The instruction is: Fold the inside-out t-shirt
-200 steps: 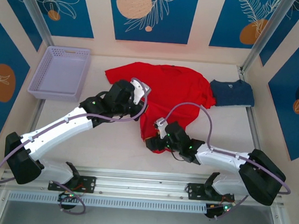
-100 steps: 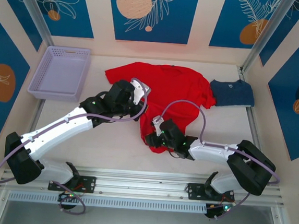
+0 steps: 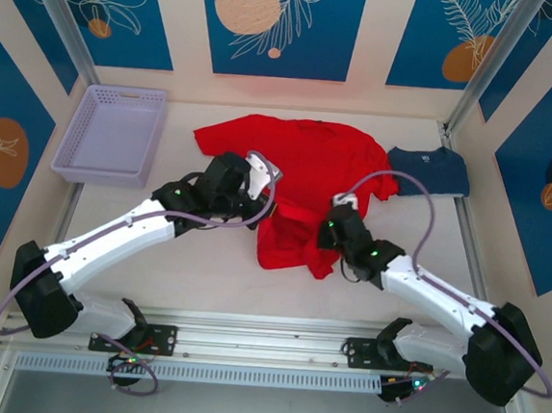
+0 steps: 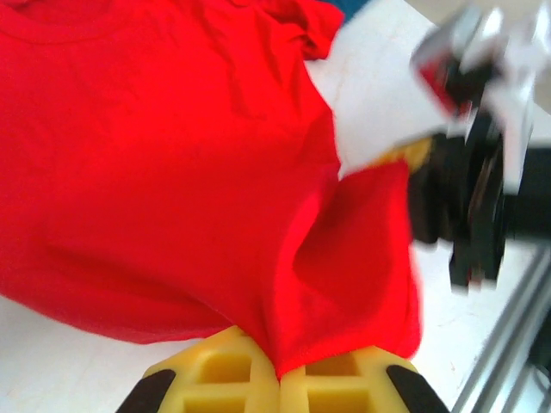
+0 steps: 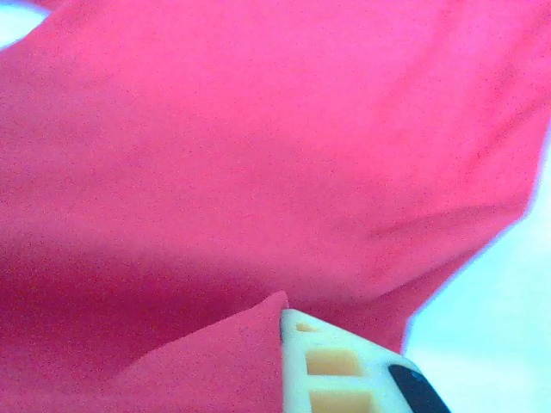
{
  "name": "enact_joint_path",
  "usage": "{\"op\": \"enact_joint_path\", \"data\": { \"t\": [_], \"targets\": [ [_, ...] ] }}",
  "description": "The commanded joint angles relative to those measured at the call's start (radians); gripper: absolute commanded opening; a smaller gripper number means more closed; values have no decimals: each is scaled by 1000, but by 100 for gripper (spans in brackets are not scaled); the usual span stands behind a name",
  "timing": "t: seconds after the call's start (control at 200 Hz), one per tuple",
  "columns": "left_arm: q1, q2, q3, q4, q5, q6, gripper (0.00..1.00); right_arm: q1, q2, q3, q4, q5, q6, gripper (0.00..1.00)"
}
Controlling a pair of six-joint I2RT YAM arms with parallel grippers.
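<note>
the left pincer (image 4: 278, 379) is pressed shut on the near hem of the red t-shirt (image 4: 164, 155), which spreads away ahead of it over the table (image 3: 194, 257). the right pincer (image 5: 280, 331) pinches a raised fold, with cloth ahead and to the left of it.

The t-shirt (image 3: 319, 162) lies spread on the middle of the bench (image 3: 185, 257), toward the back. The basket (image 3: 116, 135) sits apart to its left, at the far left corner. The smaller t-shirt (image 3: 429, 172) lies just beside its right sleeve. The left fingers (image 4: 215, 379) meet its near left edge, the right fingers (image 5: 336, 366) its near right part
</note>
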Motion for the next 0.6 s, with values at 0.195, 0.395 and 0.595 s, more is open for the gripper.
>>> {"op": "enact_joint_path", "data": {
  "t": [0.195, 0.395, 0.595],
  "targets": [
    [-35, 213, 91, 81, 152, -82, 0, -285, 12, 101, -210, -20, 38, 15],
    [-33, 300, 167, 55, 135, -128, 0, -280, -3, 95, -264, -201, -8, 44],
    [-14, 322, 199, 29, 133, -130, 0, -91, -168, -39, -144, -264, -96, 66]
  ]
}}
